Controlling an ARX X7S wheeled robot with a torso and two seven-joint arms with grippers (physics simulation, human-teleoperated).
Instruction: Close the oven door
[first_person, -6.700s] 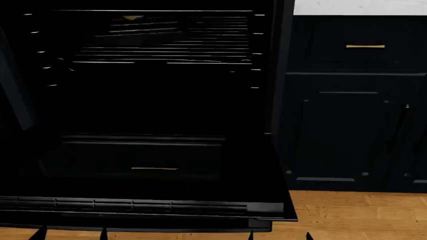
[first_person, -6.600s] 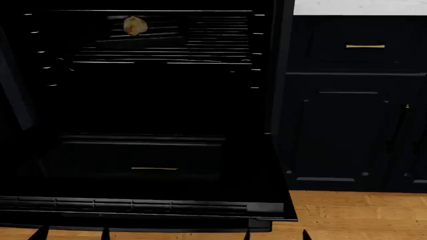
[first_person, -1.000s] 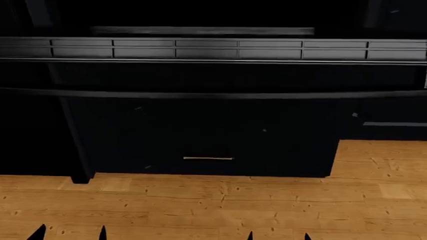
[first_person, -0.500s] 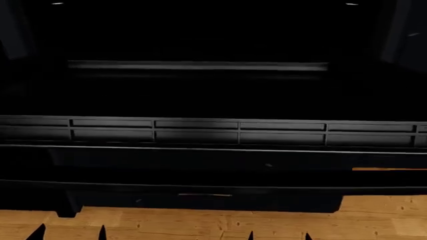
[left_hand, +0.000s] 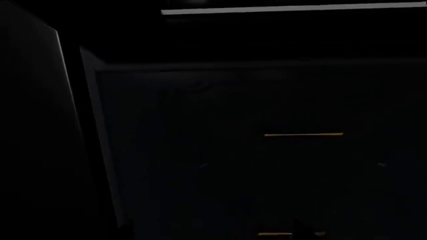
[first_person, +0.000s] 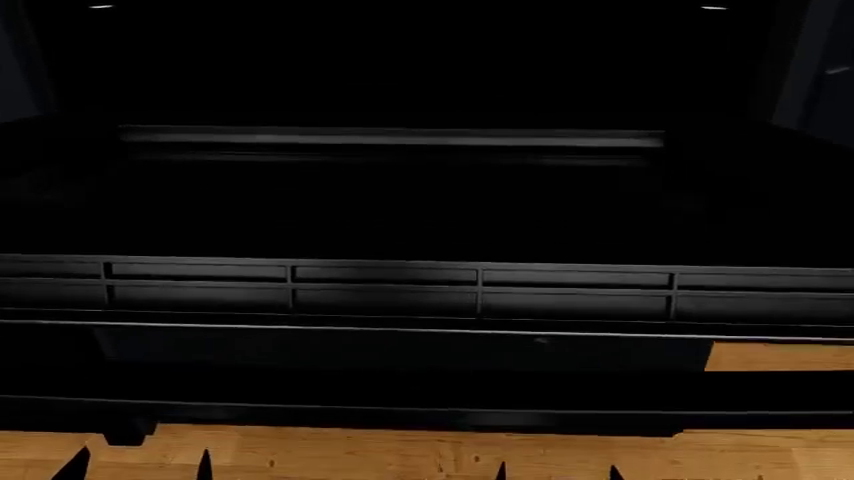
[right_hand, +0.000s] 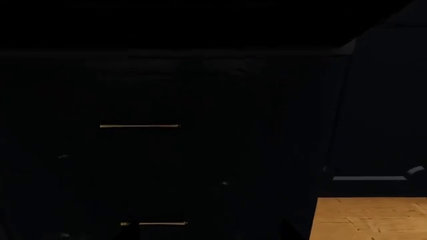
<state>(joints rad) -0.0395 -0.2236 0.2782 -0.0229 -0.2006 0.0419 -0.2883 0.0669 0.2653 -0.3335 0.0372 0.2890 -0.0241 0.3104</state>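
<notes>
The oven door (first_person: 400, 210) lies open and flat, a wide glossy black panel filling the head view. Rectangular vent slots (first_person: 387, 287) run along its near edge, and its dark bar handle (first_person: 400, 408) shows just below them. Both grippers sit at the bottom edge of the head view, below and in front of the handle. Only the dark tips show: left gripper (first_person: 138, 468) and right gripper (first_person: 557, 472), each with its tips apart and nothing between them. In the two dark wrist views the fingers cannot be made out.
Both wrist views face the black drawer front under the oven, with its thin brass handle (left_hand: 303, 134) (right_hand: 139, 126). A navy cabinet (right_hand: 380, 110) stands beside it. Wood floor (first_person: 400, 455) (right_hand: 370, 217) lies below the door.
The head view has kept moving closer to the oven: the door's vent edge and handle sit lower in the frame, and the drawer's brass handle is now hidden. The gripper tips hold their place.
</notes>
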